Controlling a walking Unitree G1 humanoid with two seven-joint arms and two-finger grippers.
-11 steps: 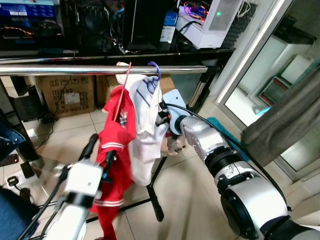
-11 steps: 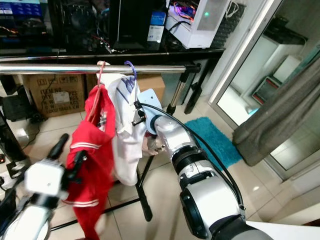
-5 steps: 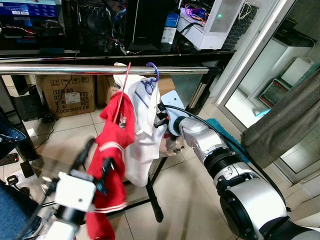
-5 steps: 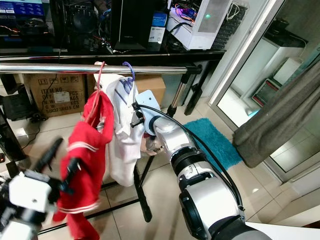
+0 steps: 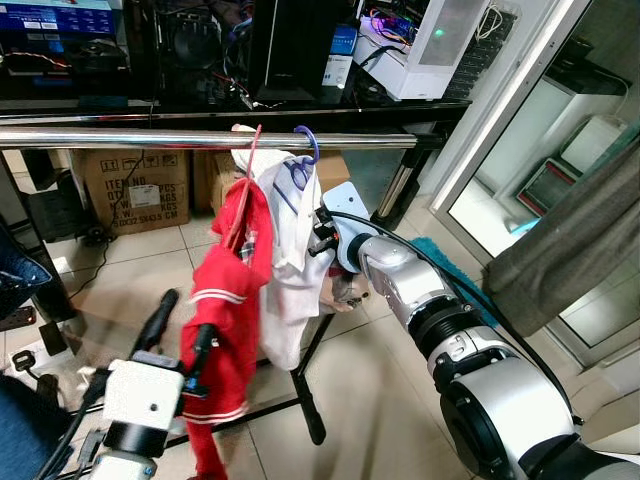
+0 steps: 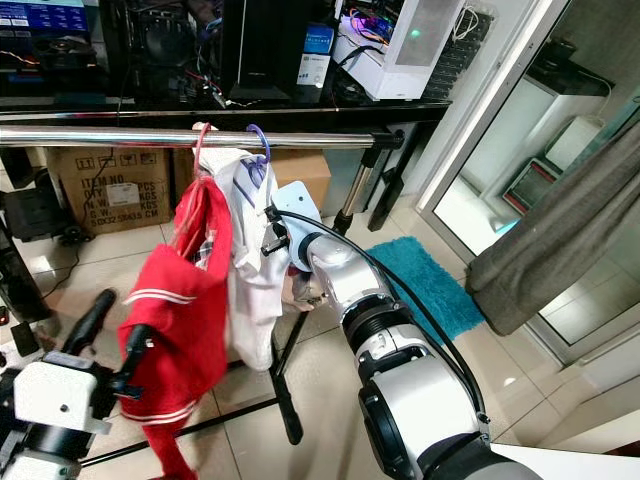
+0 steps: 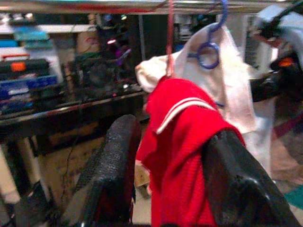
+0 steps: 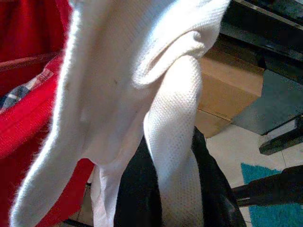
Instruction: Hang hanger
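Both hangers (image 5: 308, 143) hooked on rail (image 5: 130, 139); left pincer (image 7: 165, 189) spread around red shirt (image 5: 228, 300), right pincer (image 8: 175, 189) pinching white shirt (image 5: 292, 260), release remains.

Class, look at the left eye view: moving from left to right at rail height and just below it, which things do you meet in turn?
cardboard box → red hanger with the red garment → purple hanger with the white garment → right gripper at the white garment → grey curtain
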